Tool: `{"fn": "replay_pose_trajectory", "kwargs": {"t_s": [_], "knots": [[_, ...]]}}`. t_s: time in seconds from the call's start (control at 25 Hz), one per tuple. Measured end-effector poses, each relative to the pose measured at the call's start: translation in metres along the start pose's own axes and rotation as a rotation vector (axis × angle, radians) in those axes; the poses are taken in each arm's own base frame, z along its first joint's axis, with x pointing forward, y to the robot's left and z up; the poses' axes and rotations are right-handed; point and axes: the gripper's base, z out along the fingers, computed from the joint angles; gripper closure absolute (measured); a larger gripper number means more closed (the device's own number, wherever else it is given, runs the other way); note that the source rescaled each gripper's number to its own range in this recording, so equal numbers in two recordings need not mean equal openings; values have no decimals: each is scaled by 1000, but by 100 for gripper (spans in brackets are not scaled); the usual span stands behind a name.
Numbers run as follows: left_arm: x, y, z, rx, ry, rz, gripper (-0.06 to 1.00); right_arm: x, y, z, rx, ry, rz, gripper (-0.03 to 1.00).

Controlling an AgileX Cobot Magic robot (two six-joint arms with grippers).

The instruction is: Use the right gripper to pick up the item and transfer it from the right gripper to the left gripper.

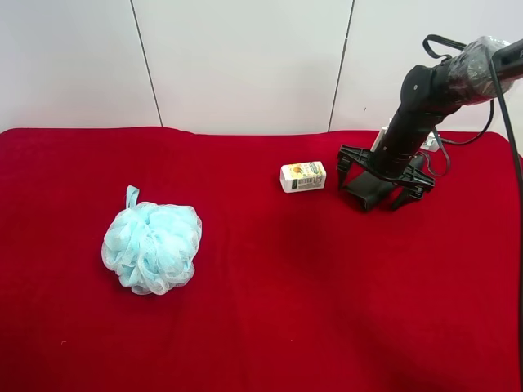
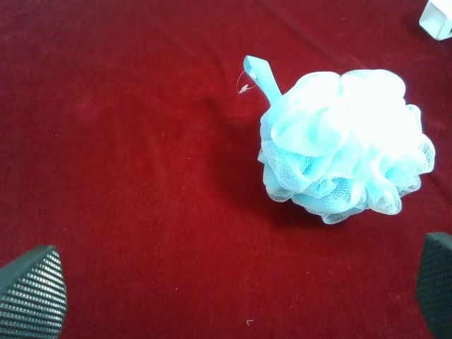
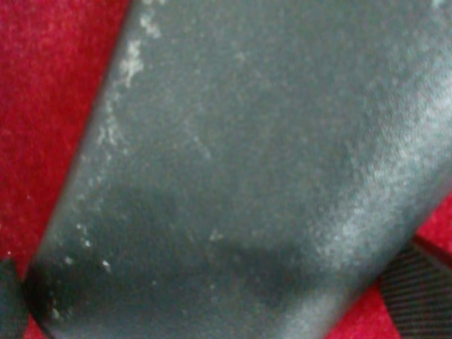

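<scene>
While the right claw (image 1: 384,194) rests spread, empty, just right of the box (image 1: 303,175), pickup is pending: you already straddle the dark object and must only clench.

No lettering, brand or number can be read in any view. In the exterior high view a printed label (image 1: 304,175) is noted on the facing side of the small white box (image 1: 288,178). A yellow-orange patch is seen on the label's upper part, with a dark block (image 1: 306,183), possibly a barcode, below it. The print is too small to be resolved. In the left wrist view only a plain white corner of the box (image 2: 436,18) is caught.
</scene>
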Motion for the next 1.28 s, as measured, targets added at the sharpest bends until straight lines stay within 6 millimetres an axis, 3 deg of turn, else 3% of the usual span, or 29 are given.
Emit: {"fn": "replay_pose_trajectory", "kwargs": {"t_s": [0.36, 0.44, 0.48, 0.56, 0.6, 0.64, 1.28], "knots": [[0, 0, 0, 0, 0, 0, -6, 0, 0, 0, 0, 7, -34, -3], [0, 0, 0, 0, 0, 0, -6, 1, 0, 0, 2, 12, -45, 3], [0, 0, 0, 0, 0, 0, -6, 1, 0, 0, 3, 14, -52, 16], [0, 0, 0, 0, 0, 0, -6, 1, 0, 0, 4, 17, -63, 58], [0, 0, 0, 0, 0, 0, -6, 1, 0, 0, 3, 18, -64, 84], [0, 0, 0, 0, 0, 0, -6, 1, 0, 0, 3, 18, -66, 92], [0, 0, 0, 0, 0, 0, -6, 3, 1, -5, -3, 39, -76, 92]]}}
